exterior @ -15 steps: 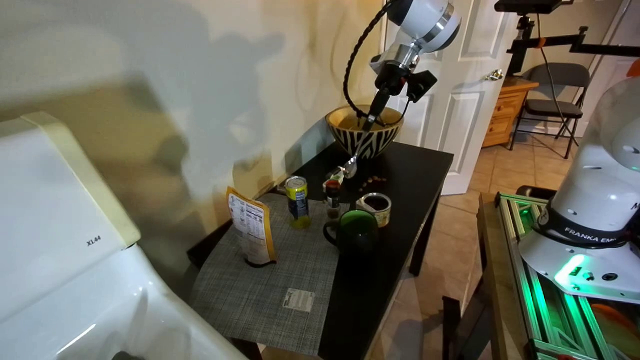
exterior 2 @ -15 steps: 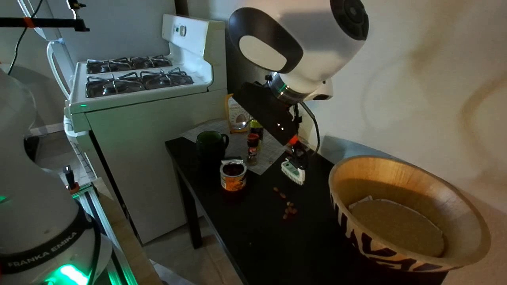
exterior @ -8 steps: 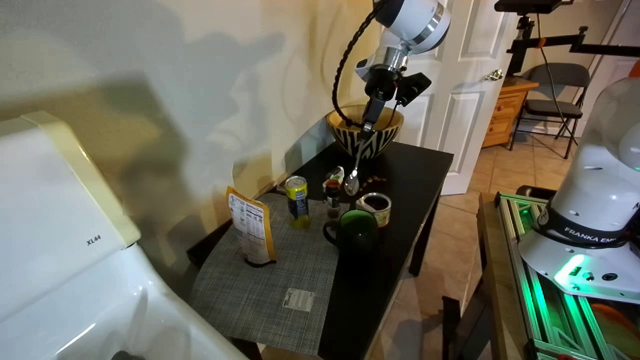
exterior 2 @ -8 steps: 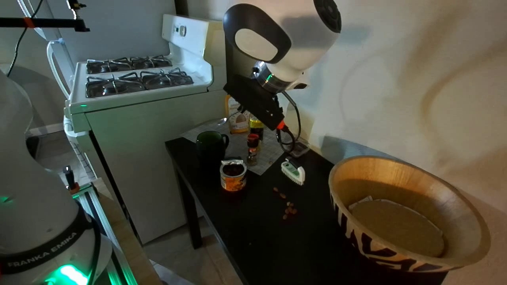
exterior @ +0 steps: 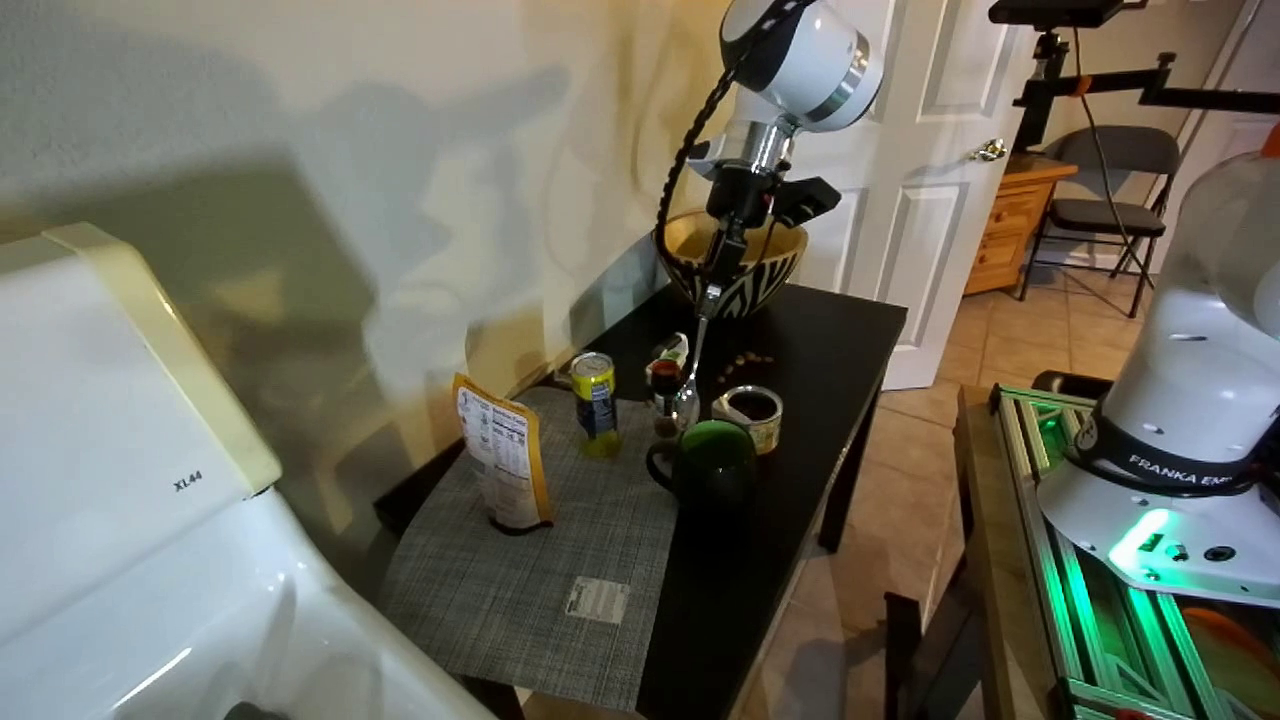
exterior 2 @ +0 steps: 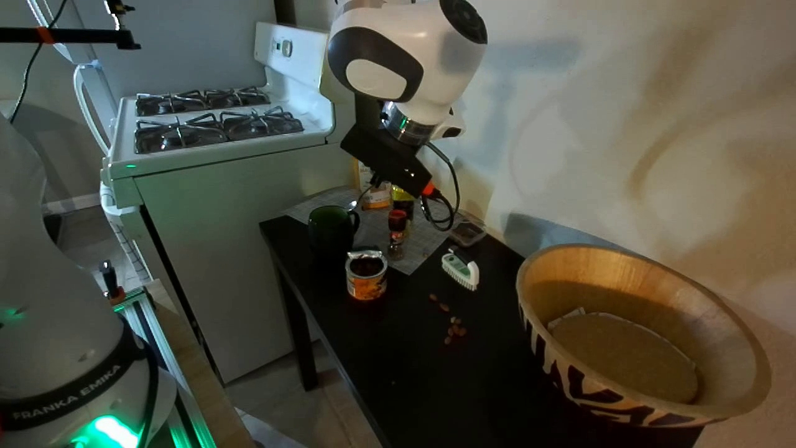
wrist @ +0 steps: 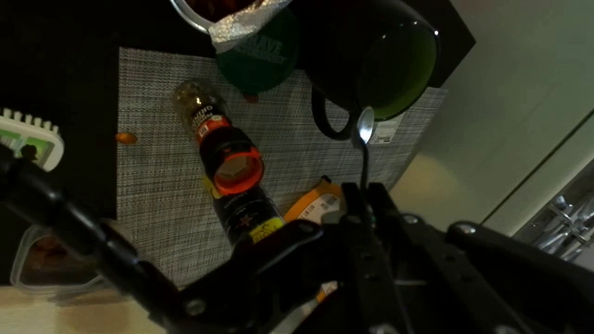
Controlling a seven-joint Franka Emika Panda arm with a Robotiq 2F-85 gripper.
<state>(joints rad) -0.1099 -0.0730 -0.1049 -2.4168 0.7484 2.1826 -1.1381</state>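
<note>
Spoon [wrist: 365,124] in hand [wrist: 363,189] lowered nearer mug [wrist: 371,60]

wall [exterior: 600,150]: shadowed | door [exterior: 925,210]: white, panelled | floor [exterior: 1060,330]: tiled | stove [exterior 2: 230,193]: white

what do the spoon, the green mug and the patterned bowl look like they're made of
Spoon: polished metal, likely steel; it shows bright, mirror-like glints.
Mug: glossy, probably glazed ceramic, though glass is possible; sharp highlights dot its rim.
Bowl: probably smooth wood, judging by its warm tan, faintly streaked inner wall.
</note>
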